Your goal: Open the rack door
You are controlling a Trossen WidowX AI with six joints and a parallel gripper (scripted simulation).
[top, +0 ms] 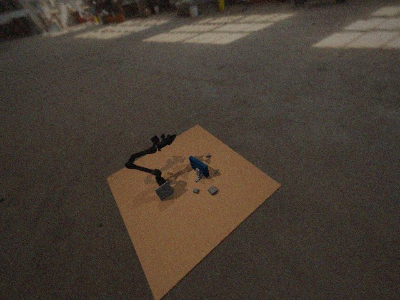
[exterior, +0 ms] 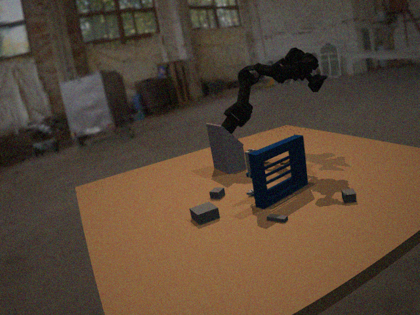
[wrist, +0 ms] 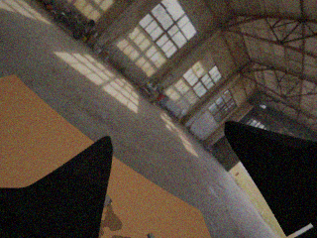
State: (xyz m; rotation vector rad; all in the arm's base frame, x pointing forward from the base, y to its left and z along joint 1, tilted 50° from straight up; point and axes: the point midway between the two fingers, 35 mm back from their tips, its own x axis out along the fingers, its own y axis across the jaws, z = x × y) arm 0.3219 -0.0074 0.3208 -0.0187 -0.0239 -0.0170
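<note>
The blue rack (top: 199, 167) (exterior: 298, 164) stands upright on the table (top: 194, 232) (exterior: 163, 257). Slats cross its opening in the exterior view. Which blue parts are door and which are frame, and the door's angle, I cannot tell. Small pale metal parts, seemingly the handle (top: 197, 179) (exterior: 248, 164), are on the side facing the arm's base; their turn is too small to read. My gripper (top: 174, 137) (exterior: 320, 83) (wrist: 169, 134) is open and empty, high in the air, well away from the rack. The wrist view shows neither handle nor rack clearly.
A large grey block (top: 212, 190) (exterior: 204, 213) and a smaller one (top: 195, 190) (exterior: 216, 193) lie near the handle side. Another small block (top: 207, 155) (exterior: 348, 195) and a flat piece (top: 216, 171) (exterior: 277, 218) lie beyond the rack. The arm's grey base mount (top: 164, 190) (exterior: 226, 152) stands behind.
</note>
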